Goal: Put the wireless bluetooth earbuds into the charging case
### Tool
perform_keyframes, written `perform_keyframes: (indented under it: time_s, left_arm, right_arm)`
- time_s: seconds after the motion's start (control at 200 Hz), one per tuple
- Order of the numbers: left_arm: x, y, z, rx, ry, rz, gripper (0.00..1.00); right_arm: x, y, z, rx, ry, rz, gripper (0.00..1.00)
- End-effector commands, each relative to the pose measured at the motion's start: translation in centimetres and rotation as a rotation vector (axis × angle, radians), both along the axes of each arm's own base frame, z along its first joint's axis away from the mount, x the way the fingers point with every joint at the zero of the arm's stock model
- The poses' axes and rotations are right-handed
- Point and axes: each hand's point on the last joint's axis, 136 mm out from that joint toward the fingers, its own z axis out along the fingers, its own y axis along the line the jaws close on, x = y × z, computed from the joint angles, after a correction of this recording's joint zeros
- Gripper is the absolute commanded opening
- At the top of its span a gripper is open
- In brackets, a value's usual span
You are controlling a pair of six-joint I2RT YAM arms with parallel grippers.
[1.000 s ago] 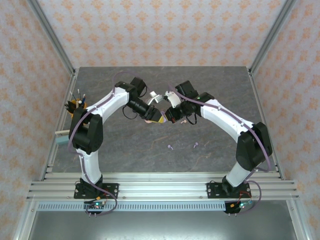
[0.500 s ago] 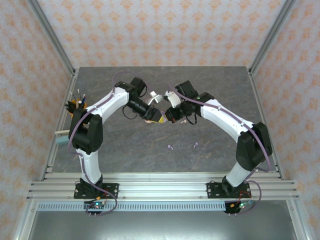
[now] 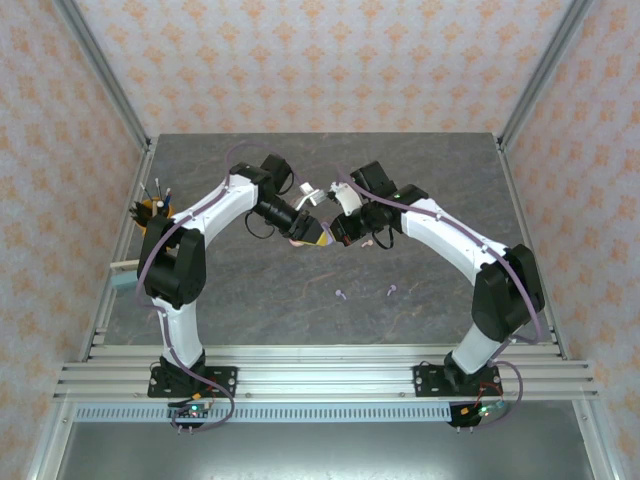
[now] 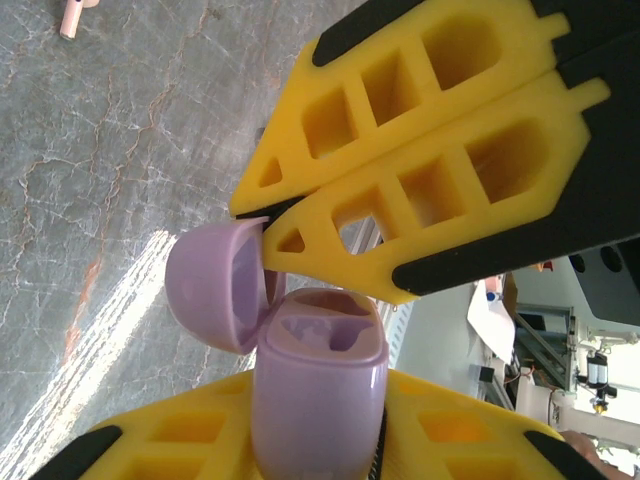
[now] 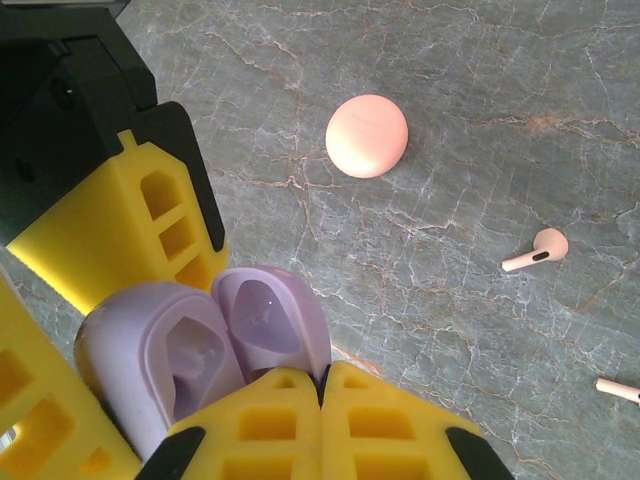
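A lilac charging case (image 4: pixel 318 395) stands upright between the yellow fingers of my left gripper (image 4: pixel 320 445), which is shut on its body. Its lid (image 4: pixel 212 285) hangs open to one side, and the sockets inside look empty. My right gripper (image 5: pixel 322 372) is shut, its joined tips touching the edge of the open lid (image 5: pixel 262 318). Both grippers (image 3: pixel 322 234) meet above the table's middle. Two pale pink earbuds (image 5: pixel 536 250) (image 5: pixel 618 388) lie on the table beyond the case. Two lilac earbuds (image 3: pixel 340 294) (image 3: pixel 391 291) lie nearer the front.
A closed round pink case (image 5: pixel 366 136) rests on the grey marbled table (image 5: pixel 450 80). A cup of pens (image 3: pixel 152 208) stands at the table's left edge. Metal frame rails (image 3: pixel 320 375) run along the near edge by the arm bases.
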Motion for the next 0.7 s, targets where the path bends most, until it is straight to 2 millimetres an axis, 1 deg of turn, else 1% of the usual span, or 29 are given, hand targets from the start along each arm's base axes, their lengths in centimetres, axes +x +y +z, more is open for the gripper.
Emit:
perform_keyframes:
  time_s: [0.0,0.145,0.265,0.295,0.375,0.42,0.455,0.591,0.696]
  left_arm:
    - [-0.3,-0.3,1.1,-0.024,-0.011,-0.003,0.27]
    - [-0.3,-0.5,1.0,-0.022,-0.013,-0.003,0.19]
    - [-0.1,-0.5,0.4,-0.012,-0.012,0.009,0.10]
    - [0.0,-0.4,0.2,-0.007,-0.011,0.013,0.08]
    - [0.2,-0.3,-0.1,0.004,-0.027,0.026,0.01]
    - [0.3,-0.2,-0.3,0.009,-0.032,0.036,0.00]
    - [0.3,-0.1,-0.4,0.011,-0.037,0.041,0.00]
    - [0.5,0.2,-0.8,0.012,-0.048,0.061,0.00]
    - [0.3,0.3,-0.8,0.007,-0.053,0.064,0.00]
  right_arm:
    - [0.8,0.4,0.7,0.028,-0.018,-0.008,0.00]
    - [0.9,0.3,0.7,0.024,-0.022,-0.014,0.00]
    - [1.2,0.0,1.0,0.024,-0.038,-0.039,0.00]
    - [1.3,-0.1,1.3,0.029,-0.041,-0.049,0.04]
    - [1.9,-0.8,2.0,0.046,-0.054,-0.091,0.20]
    - [2.2,-1.3,2.7,0.064,-0.060,-0.119,0.29]
    - [2.4,-1.7,3.1,0.076,-0.060,-0.136,0.34]
    - [2.4,-3.0,4.9,0.121,-0.081,-0.181,0.38]
    - [2.4,-3.1,5.3,0.131,-0.084,-0.189,0.39]
